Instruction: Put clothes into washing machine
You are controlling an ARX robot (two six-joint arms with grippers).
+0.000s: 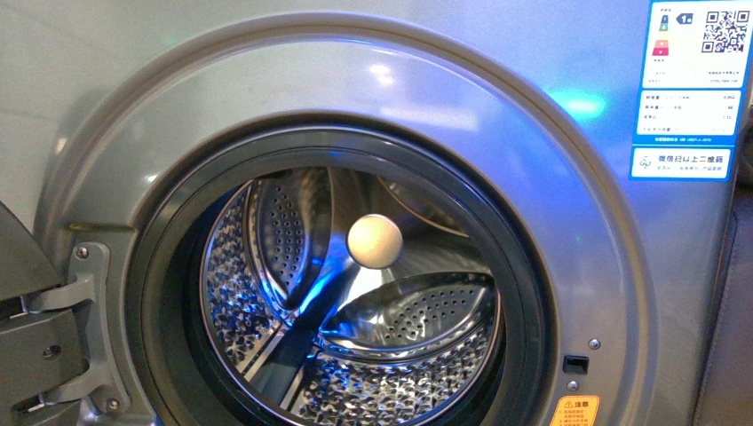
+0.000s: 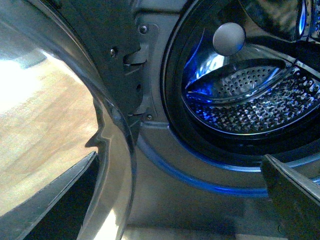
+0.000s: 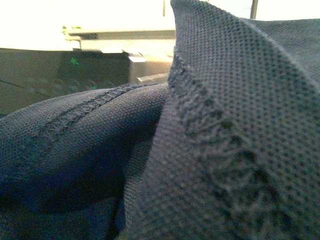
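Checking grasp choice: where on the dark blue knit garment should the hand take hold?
Likely the raised fold, coming onto its free edge with a finger on each face: it stands thin and proud, while the seamed bulk beside it is rounded.

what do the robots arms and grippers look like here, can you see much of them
Very little shows. In the left wrist view the left gripper appears as two flat, wedge-shaped fingers, nearly black with lighter grey edges. No cables or markings are visible. The front view shows neither arm. The right wrist view is filled by slate-blue knit clothes, so the right gripper cannot be seen.
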